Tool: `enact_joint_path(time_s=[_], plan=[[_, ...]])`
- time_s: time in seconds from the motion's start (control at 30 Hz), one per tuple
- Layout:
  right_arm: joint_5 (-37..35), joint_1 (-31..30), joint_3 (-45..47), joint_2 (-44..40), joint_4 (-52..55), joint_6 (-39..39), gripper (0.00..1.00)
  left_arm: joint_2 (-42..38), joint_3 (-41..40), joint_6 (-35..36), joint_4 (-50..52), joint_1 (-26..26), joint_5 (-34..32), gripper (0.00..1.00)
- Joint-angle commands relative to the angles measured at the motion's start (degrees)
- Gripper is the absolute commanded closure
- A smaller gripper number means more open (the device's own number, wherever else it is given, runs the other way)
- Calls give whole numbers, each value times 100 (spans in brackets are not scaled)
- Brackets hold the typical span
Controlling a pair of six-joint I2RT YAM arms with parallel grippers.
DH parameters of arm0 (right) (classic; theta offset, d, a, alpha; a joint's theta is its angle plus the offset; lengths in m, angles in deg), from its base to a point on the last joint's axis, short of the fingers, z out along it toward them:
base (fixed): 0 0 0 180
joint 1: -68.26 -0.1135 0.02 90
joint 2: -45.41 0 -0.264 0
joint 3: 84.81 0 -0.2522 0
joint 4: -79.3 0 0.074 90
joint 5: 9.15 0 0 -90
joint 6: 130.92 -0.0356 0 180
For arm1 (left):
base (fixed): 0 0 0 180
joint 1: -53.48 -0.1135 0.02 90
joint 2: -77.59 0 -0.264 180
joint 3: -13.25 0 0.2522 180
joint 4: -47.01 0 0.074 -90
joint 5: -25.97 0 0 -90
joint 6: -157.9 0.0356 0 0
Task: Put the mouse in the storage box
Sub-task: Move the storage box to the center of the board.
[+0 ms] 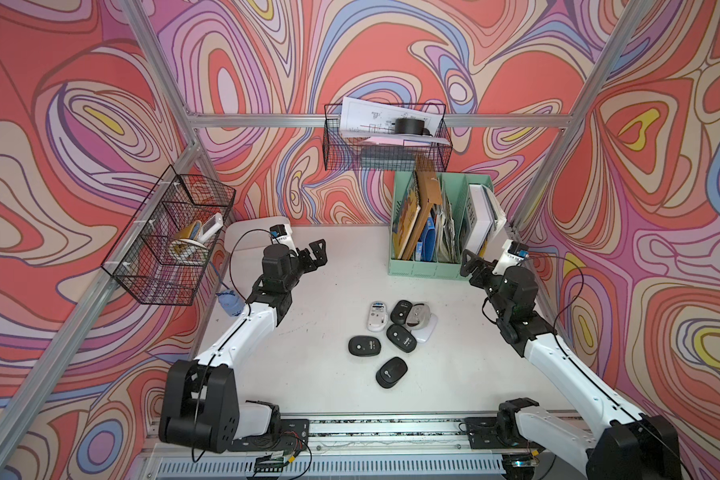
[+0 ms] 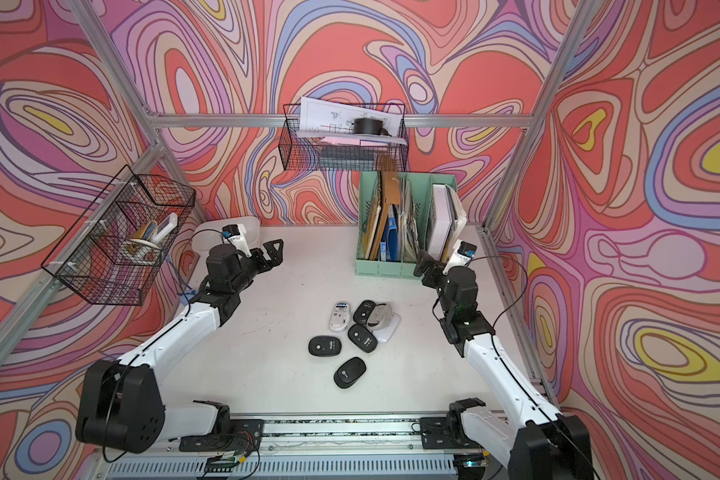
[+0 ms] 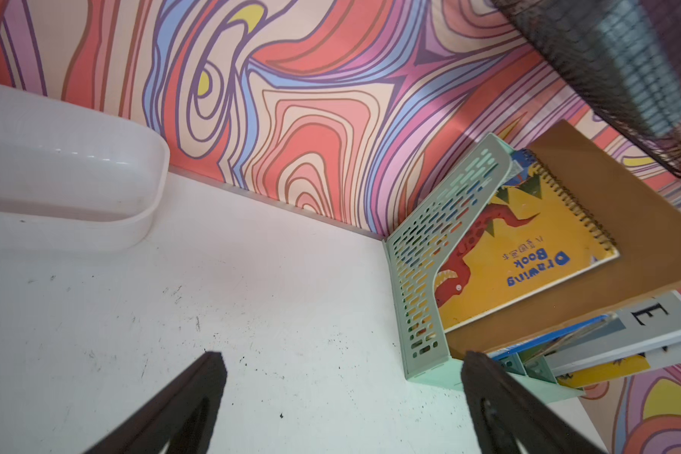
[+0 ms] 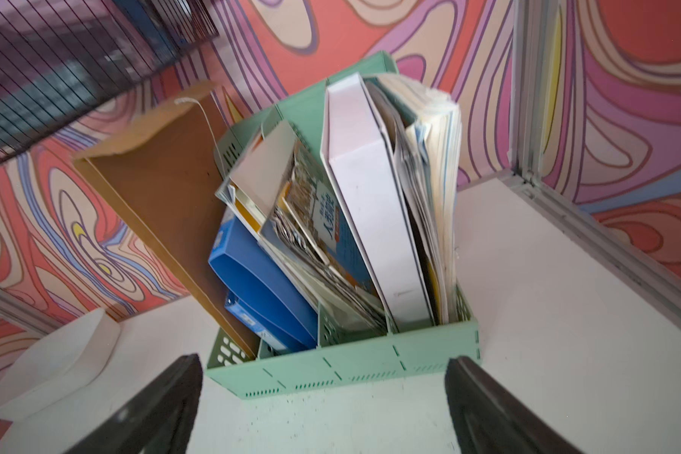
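Several computer mice lie in a loose cluster mid-table in both top views: mostly black ones such as the nearest mouse point(image 1: 391, 372) point(image 2: 349, 372), plus a white mouse point(image 1: 377, 316) and a grey one point(image 1: 418, 316). The storage box point(image 1: 246, 232) point(image 2: 206, 232) point(image 3: 95, 165) point(image 4: 56, 365), a shallow white tub, stands empty at the back left corner. My left gripper point(image 1: 316, 253) point(image 2: 274, 253) point(image 3: 341, 365) hovers open beside it, holding nothing. Over on the other side, my right gripper point(image 1: 470, 262) point(image 2: 425, 264) point(image 4: 323, 365) is open and empty, facing the file organizer.
A mint-green file organizer point(image 1: 441, 266) point(image 3: 413, 298) point(image 4: 331, 373) full of books stands at the back right. Black wire baskets hang on the left wall point(image 1: 171, 245) and back wall point(image 1: 385, 137). A small blue object point(image 1: 230, 303) lies at the table's left edge.
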Motion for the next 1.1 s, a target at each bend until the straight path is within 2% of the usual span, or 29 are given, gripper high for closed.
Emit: enact_joint_path(time_s=[0.0,0.07,0.3,0.53,0.87,1.07], plan=[[294,-6,-210,123,767,-30,2,687,903,199,924,23,60,1],[403,-6,-123,113,790,-73,3,1180,1463,340,1501,73,-290,1],[551,-6,243,82,737,-101,3,2756,3447,1248,3179,173,-2243,1],[793,-15,237,349,509,-187,4,4285,5494,2280,4131,166,-3442,1],[938,-15,245,534,450,-243,5,6163,8214,2457,5518,-159,-3451,1],[1005,-15,135,765,446,-212,5,6569,8584,2401,5580,-230,-3346,1]])
